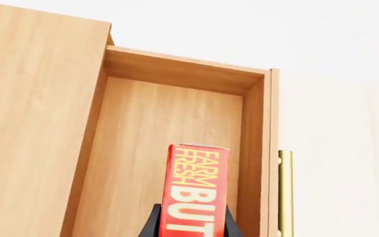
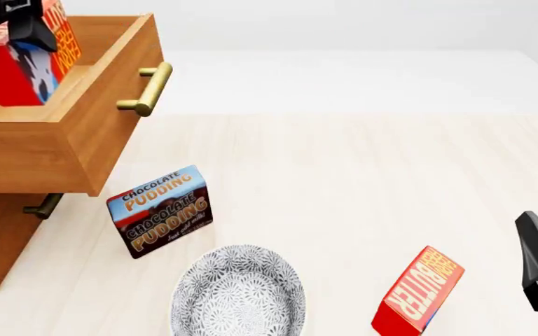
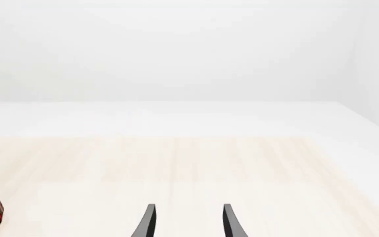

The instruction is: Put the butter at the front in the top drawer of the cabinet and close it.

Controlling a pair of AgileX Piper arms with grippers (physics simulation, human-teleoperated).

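Butter [image 1: 196, 190]: clamped in left fingers [image 1: 155, 222], long axis in line with them, held over the open top drawer [image 1: 170, 133]; release is straight down.
Right fingers [image 3: 151, 221]: narrowly parted, holding nothing, well apart.
Count: butter boxes two, second box [image 2: 419, 292] on desk [image 2: 363, 182]; pudding box [image 2: 162, 210] one; bowl [image 2: 239, 294] one; drawers two.

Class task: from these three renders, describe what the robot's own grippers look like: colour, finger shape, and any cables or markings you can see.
Little of them shows. The left gripper has two matte black fingers that widen toward their base. The right gripper has two slim, dark, blade-like fingers, narrow at the tips; in the front view its body is black and angular with a paler grey patch. No cables or markings are visible.
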